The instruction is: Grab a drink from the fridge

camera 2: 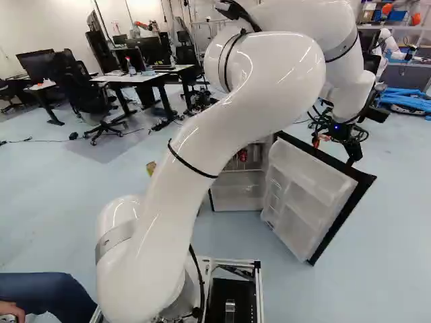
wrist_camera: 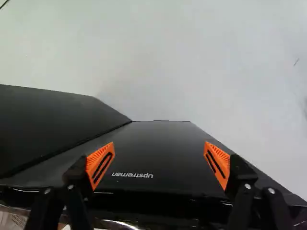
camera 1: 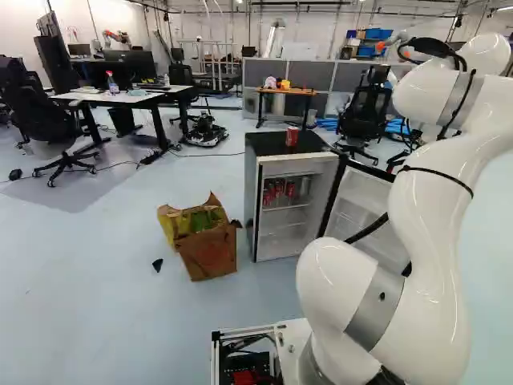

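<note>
Gripper (wrist_camera: 159, 143) spread wide, empty, over door (camera 2: 313, 192); contact, can't tell | cans (camera 1: 279, 189) on fridge (camera 1: 250, 188) shelf (camera 1: 285, 208), spare can (camera 1: 292, 137) on top | my worries: low sweep catches door, swings it into my path; crooked or hasty entry clips shelf, topples close-set cans.

The wide-open fridge door (camera 2: 306, 188) stands between the hand (camera 2: 351, 159) and the fridge (camera 1: 266, 144); the fridge's front offers free passage.
</note>
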